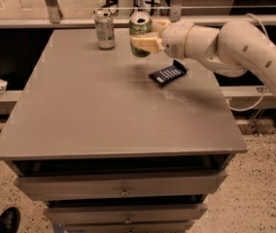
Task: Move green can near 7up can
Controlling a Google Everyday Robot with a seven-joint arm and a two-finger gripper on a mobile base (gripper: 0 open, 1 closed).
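Camera view: your claw [143, 41] is clamped on the green can [140, 22], over the far end of the bench [104, 110], near the 7up can [105, 30]. Carry step looks almost done. Next: lower it upright and release without bumping the 7up can.

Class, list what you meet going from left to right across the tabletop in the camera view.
7up can → green can, held by the gripper near the table's far edge → dark blue packet.

Smooth cream plastic gripper [144, 42], above matt grey table [104, 115], clasps shiny metal green can [139, 26]; metal 7up can [105, 30] nearby.
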